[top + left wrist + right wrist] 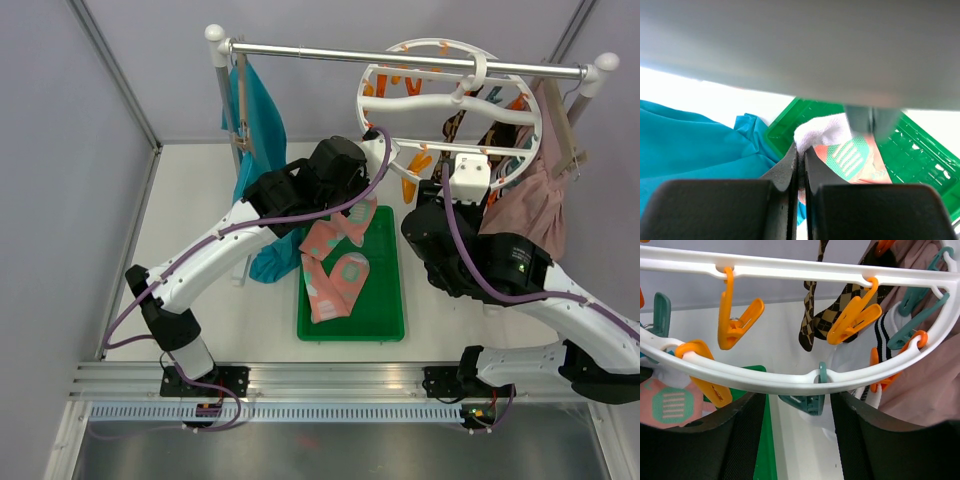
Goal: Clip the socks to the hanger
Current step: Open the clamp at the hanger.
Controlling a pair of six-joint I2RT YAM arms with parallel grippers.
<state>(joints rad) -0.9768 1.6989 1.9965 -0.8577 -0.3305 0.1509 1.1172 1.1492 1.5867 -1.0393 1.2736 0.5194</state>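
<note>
The floppy pink sock [840,150] is being pinched, seemingly at its white top, by the left gripper [801,162]; the right gripper [792,412] is partly open and closing.

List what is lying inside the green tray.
In the green tray lie pink socks with mint patches; the shut left hand seems to pinch one's white toe. The left arm covers the tray's far left corner, so anything there is hidden.
</note>
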